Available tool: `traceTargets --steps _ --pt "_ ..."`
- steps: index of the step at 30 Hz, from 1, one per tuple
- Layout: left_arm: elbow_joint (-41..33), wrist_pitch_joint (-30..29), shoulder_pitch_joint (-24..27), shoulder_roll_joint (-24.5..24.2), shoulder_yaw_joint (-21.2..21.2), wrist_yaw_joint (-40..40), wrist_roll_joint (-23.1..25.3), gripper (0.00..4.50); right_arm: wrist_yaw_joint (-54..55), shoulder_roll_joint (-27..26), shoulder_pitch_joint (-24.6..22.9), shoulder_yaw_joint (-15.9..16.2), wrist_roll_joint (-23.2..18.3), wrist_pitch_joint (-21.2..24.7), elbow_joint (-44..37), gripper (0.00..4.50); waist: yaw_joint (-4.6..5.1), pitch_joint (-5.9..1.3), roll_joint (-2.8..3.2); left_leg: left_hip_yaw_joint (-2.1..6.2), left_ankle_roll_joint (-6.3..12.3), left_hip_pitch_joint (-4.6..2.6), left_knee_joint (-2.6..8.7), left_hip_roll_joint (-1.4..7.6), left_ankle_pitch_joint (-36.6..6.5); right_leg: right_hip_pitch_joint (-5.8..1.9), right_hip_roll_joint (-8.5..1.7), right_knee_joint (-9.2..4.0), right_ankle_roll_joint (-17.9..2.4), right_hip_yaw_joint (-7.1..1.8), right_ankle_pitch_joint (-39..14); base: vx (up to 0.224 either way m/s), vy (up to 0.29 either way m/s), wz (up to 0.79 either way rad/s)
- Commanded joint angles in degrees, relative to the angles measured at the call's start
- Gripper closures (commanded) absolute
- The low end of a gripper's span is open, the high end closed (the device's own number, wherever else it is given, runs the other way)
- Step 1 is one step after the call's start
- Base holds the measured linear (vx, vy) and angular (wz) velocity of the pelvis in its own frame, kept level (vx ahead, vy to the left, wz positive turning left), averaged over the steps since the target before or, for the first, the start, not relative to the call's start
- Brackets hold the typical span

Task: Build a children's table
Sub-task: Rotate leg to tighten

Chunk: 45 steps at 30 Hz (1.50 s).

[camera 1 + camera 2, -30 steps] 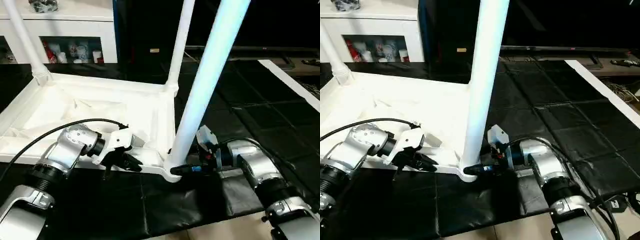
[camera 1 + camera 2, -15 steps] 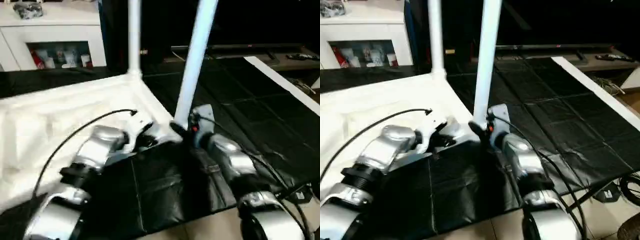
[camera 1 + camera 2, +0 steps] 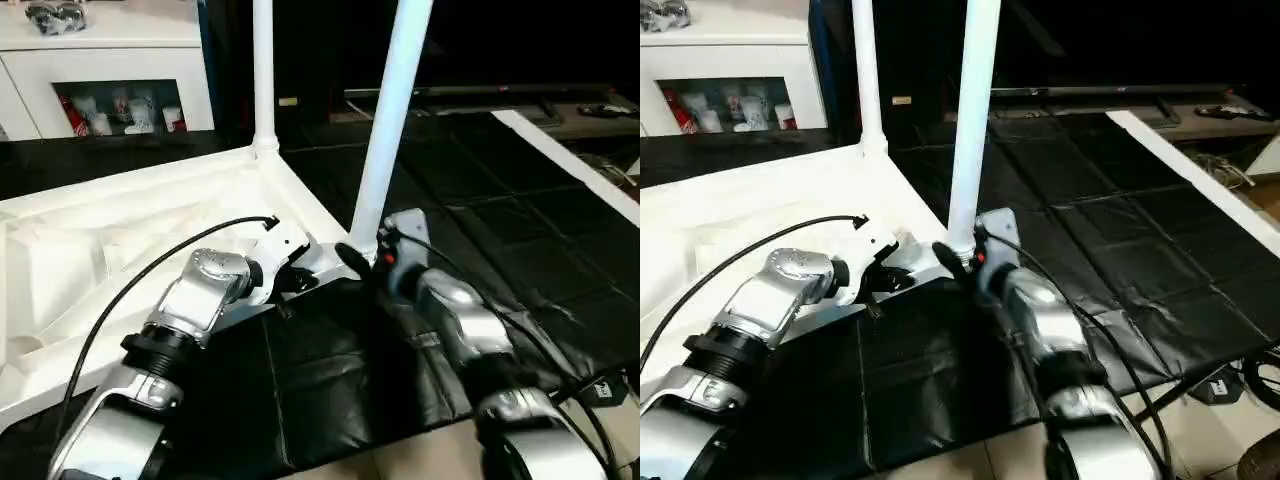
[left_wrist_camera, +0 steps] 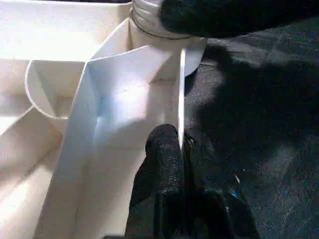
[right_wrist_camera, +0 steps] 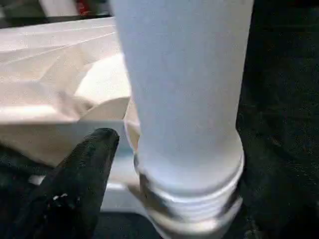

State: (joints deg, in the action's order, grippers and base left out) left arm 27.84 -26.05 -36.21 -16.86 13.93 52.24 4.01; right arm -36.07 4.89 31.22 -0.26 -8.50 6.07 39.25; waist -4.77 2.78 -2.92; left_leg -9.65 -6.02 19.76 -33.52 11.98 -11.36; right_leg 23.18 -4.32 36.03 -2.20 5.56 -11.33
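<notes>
While the upside-down children's table point(image 3: 120, 240) is lying on the black mat point(image 3: 520, 250), the left gripper point(image 4: 180, 149) is pinching the top's thin rim wall, fingers together on it. Right gripper point(image 3: 362, 262) is sitting w/ fingers spread round the base of the near leg point(image 3: 392, 110), standing upright in its corner socket. Farther back, a 2nd leg point(image 3: 263, 70) is standing, w/ a white cabinet point(image 3: 110, 60) behind.

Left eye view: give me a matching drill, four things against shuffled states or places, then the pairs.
1 left gripper
2 right gripper
3 far leg
4 white cabinet

A upright in a corner socket
B behind the tabletop
C open, astride the near leg
D shut on the tabletop's rim

Pairs: 1-D, 2-C, 3-A, 4-B
</notes>
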Motion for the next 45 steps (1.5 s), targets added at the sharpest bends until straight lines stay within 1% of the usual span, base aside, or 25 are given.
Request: traceTargets --steps 1,3,5,6,7,8,11,12,13,15,18,19,22,23,26,27,29,30,31,32,36,39,41,43,45 --pt "-1.7 2.4 -0.5 -0.7 -0.5 0.5 -1.3 4.50 -8.4 -0.2 -1.9 3.8 -1.5 1.7 -2.9 0.07 -0.08 -3.76 0.56 0.10 3.76 0.61 3.51 1.22 -4.3 -4.10 -3.98 -3.98 -10.9 -3.59 -2.6 0.000 0.000 0.00" --pt "-1.8 4.9 0.1 -2.6 -0.2 3.7 -1.6 4.50 -12.5 3.2 -3.0 5.0 -0.7 0.0 -4.6 0.02 -0.05 -3.70 0.58 0.12 4.28 0.71 3.45 1.24 -4.2 -4.08 -4.01 -4.12 -11.0 -3.46 -2.8 0.000 0.000 0.00" --pt "-1.6 6.9 0.4 -4.1 0.3 6.0 -1.6 4.50 -15.2 4.6 -3.4 4.2 -2.1 -0.6 -6.1 0.02 0.12 -3.58 0.65 0.07 4.38 0.68 3.47 1.27 -4.9 -3.94 -4.08 -4.32 -11.3 -3.47 -4.3 0.000 0.000 0.00" --pt "-1.5 7.8 0.6 -5.0 0.6 7.6 -1.7 4.50 -16.8 5.4 -3.6 3.7 -3.2 -0.4 -7.0 0.02 0.09 -3.51 0.44 0.05 4.37 0.58 3.50 1.35 -5.6 -3.90 -4.13 -4.43 -11.0 -3.53 -5.8 0.000 0.000 0.00" --pt "-1.5 8.1 0.7 -5.4 0.8 8.3 -1.7 4.50 -17.7 5.9 -3.7 3.8 -3.3 -0.7 -7.3 0.02 0.14 -3.53 0.53 0.06 4.28 0.56 3.53 1.44 -5.7 -3.86 -4.17 -4.36 -11.0 -3.58 -6.3 0.000 0.000 0.00" --pt "-1.6 9.7 0.9 -6.5 1.4 10.4 -1.8 4.50 -20.7 7.5 -3.9 4.9 -3.0 -2.4 -7.7 0.02 0.20 -3.52 0.15 0.05 4.25 0.45 3.53 1.53 -5.7 -3.69 -4.07 -4.44 -11.2 -3.45 -6.7 0.000 0.000 0.00" --pt "-1.6 11.5 1.1 -8.3 2.3 13.7 -1.8 4.50 -23.2 9.6 -3.7 5.7 -2.0 -3.2 -7.2 0.02 -0.04 -3.46 0.38 0.03 4.37 0.42 3.50 1.58 -5.3 -3.62 -4.11 -4.25 -11.6 -3.52 -6.1 0.000 0.000 0.00" --pt "-1.2 13.9 1.2 -9.8 3.4 16.4 -1.6 4.50 -24.8 10.8 -3.3 6.2 -0.9 -4.1 -6.1 0.02 -0.15 -3.43 0.08 -0.04 4.40 0.43 3.49 1.61 -5.1 -3.59 -4.15 -4.24 -11.6 -3.56 -5.9 0.000 0.000 0.00" --pt "-0.9 15.9 1.2 -10.9 4.2 18.7 -1.5 4.50 -26.3 11.7 -2.9 6.6 -0.3 -5.0 -5.4 0.02 -0.43 -3.41 0.27 -0.06 4.29 0.23 3.51 1.61 -5.3 -3.46 -4.21 -4.26 -11.6 -3.58 -6.4 0.000 0.000 0.00" --pt "-0.8 17.3 1.2 -11.8 4.8 20.8 -1.6 4.50 -27.9 12.3 -2.3 6.7 -0.5 -5.1 -5.1 0.02 -0.58 -3.41 0.22 -0.16 4.18 0.04 3.50 1.63 -5.2 -3.36 -4.11 -4.05 -11.9 -3.63 -5.7 0.000 0.000 0.00" --pt "-0.7 19.2 1.1 -13.2 5.5 24.4 -1.9 4.50 -30.8 13.2 -1.1 7.4 -0.7 -6.0 -4.7 0.02 -0.80 -3.34 0.22 -0.14 3.88 0.06 3.58 1.73 -5.8 -3.38 -4.23 -3.98 -12.1 -3.59 -5.9 0.000 0.000 0.00" --pt "-0.9 20.0 1.2 -13.7 5.7 26.1 -2.3 4.50 -32.0 13.5 -0.9 7.8 -0.7 -6.6 -4.8 0.02 -0.90 -3.30 0.07 -0.18 3.71 0.04 3.59 1.76 -6.1 -3.37 -4.29 -4.03 -11.9 -3.62 -6.5 0.000 0.000 0.00" --pt "-1.5 20.8 1.5 -14.5 6.3 29.1 -3.1 4.50 -35.2 14.1 -0.3 9.1 -1.2 -6.7 -5.0 0.02 -1.39 -3.40 0.14 -0.24 3.70 0.03 3.49 1.80 -5.5 -3.41 -4.26 -3.81 -12.0 -3.59 -5.8 0.000 0.000 0.00" --pt "-2.5 21.1 1.9 -15.0 6.9 31.4 -3.9 4.50 -38.3 14.5 0.0 10.7 -1.1 -7.2 -5.0 0.02 -1.40 -3.38 0.01 -0.26 3.76 0.10 3.50 1.80 -5.3 -3.44 -4.22 -3.77 -12.0 -3.60 -5.4 0.000 0.000 0.00" --pt "-3.0 21.3 2.1 -15.2 7.3 32.5 -4.4 4.50 -39.9 14.4 0.0 11.6 -0.7 -7.8 -4.8 0.02 -1.61 -3.46 0.06 -0.26 3.89 0.17 3.44 1.88 -5.2 -3.46 -4.29 -3.57 -12.2 -3.53 -4.8 0.000 0.000 0.00" --pt "-3.0 21.4 2.1 -15.1 7.5 32.8 -4.4 4.50 -41.0 13.9 0.5 12.3 0.0 -8.8 -3.4 0.20 -1.64 -3.41 0.07 -0.27 3.85 0.16 3.44 1.86 -5.3 -3.42 -4.28 -3.63 -12.3 -3.53 -5.1 0.000 0.000 0.00" --pt "-2.9 21.5 2.0 -14.8 7.6 32.8 -4.3 4.50 -41.9 13.5 1.1 13.0 0.8 -9.8 -1.7 0.20 -1.58 -3.35 -0.12 -0.23 3.34 0.31 3.48 1.82 -6.1 -3.43 -4.45 -3.76 -12.2 -3.55 -7.2 0.000 0.000 0.00" --pt "-2.8 21.6 1.9 -14.7 7.6 32.8 -4.2 4.50 -42.1 13.3 1.3 13.2 0.9 -10.2 -1.2 0.34 -1.66 -3.35 -0.06 -0.20 3.20 0.27 3.50 1.84 -6.2 -3.43 -4.46 -3.85 -12.0 -3.53 -7.7 0.000 0.000 0.00" --pt "-2.8 21.7 1.9 -14.7 7.6 32.9 -4.2 4.50 -42.2 13.1 1.6 13.2 0.9 -10.3 -0.8 0.34 -1.64 -3.35 -0.11 -0.24 3.16 0.20 3.48 1.83 -6.2 -3.42 -4.40 -3.85 -11.8 -3.59 -7.7 0.000 0.000 0.00" --pt "-2.9 21.8 2.0 -14.7 7.5 33.1 -4.2 4.50 -42.3 12.8 2.0 13.1 0.9 -10.3 -0.4 0.50 -1.68 -3.40 -0.09 -0.22 3.16 0.23 3.46 1.82 -5.9 -3.45 -4.40 -3.79 -11.8 -3.59 -7.5 0.000 0.000 0.00" --pt "-3.3 21.9 2.3 -15.1 7.7 33.9 -4.4 4.50 -42.8 12.3 2.8 13.2 0.5 -10.4 0.4 0.80 -1.65 -3.40 -0.18 -0.18 3.07 0.22 3.47 1.85 -5.8 -3.42 -4.36 -3.74 -11.6 -3.54 -7.6 0.000 0.000 0.00" --pt "-3.5 21.9 2.4 -15.4 7.8 34.2 -4.5 4.50 -43.5 12.3 2.9 13.5 0.3 -10.3 0.7 1.07 -1.64 -3.48 -0.11 -0.19 3.27 0.24 3.42 1.86 -5.2 -3.45 -4.31 -3.56 -11.8 -3.52 -6.3 0.000 0.000 0.00" --pt "-3.4 21.9 2.4 -15.5 7.8 34.2 -4.5 4.50 -44.0 12.2 3.1 13.4 0.1 -10.6 1.3 1.25 -1.65 -3.52 -0.25 -0.22 3.42 0.26 3.36 1.85 -4.7 -3.45 -4.33 -3.44 -12.0 -3.53 -5.6 0.000 0.000 0.00" --pt "-3.3 22.0 2.3 -15.6 7.8 34.3 -4.4 4.50 -44.4 12.0 3.4 13.3 0.0 -11.1 2.1 1.32 -1.61 -3.52 -0.20 -0.22 3.52 0.30 3.35 1.82 -4.7 -3.47 -4.30 -3.42 -12.2 -3.51 -5.4 0.000 0.000 0.00" --pt "-3.0 21.9 2.2 -15.6 7.6 34.3 -4.4 4.50 -44.9 12.1 3.4 13.2 -0.1 -11.2 2.4 1.55 -1.60 -3.49 -0.22 -0.24 3.51 0.28 3.36 1.84 -4.9 -3.47 -4.30 -3.49 -12.2 -3.51 -5.7 0.000 0.000 0.00"
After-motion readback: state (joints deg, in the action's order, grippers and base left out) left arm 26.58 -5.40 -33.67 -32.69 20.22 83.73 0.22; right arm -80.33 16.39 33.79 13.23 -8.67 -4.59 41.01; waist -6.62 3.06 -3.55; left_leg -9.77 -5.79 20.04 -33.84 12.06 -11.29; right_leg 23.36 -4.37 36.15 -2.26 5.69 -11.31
